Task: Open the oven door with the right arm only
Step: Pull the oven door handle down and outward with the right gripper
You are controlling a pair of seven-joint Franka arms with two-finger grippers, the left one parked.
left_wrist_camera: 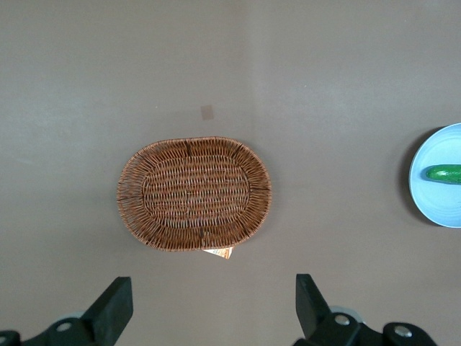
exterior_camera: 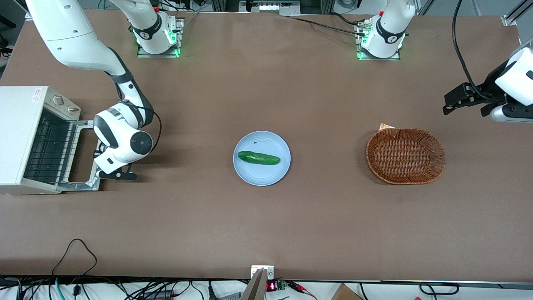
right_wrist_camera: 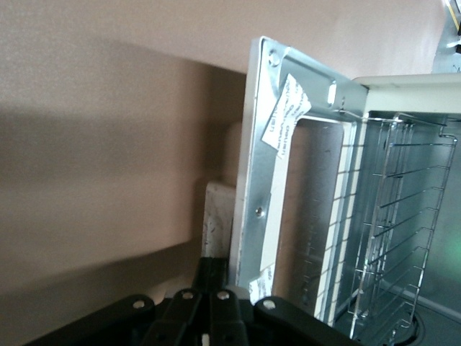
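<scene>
Black gripper (exterior_camera: 109, 170) of mine is hovering at the handle edge of the oven door (exterior_camera: 83, 155), which is folded only partly down, at a slant, before the oven (exterior_camera: 25, 139), rack showing; its grip I cannot tell

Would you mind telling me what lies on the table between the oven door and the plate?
In the front view, only the gripper and its wrist stand by the oven door; from there to the plate the table is bare.

The brown table (exterior_camera: 266, 216) carries the oven (exterior_camera: 25, 137), a blue plate (exterior_camera: 250, 171) and a wicker basket (exterior_camera: 405, 156).
</scene>
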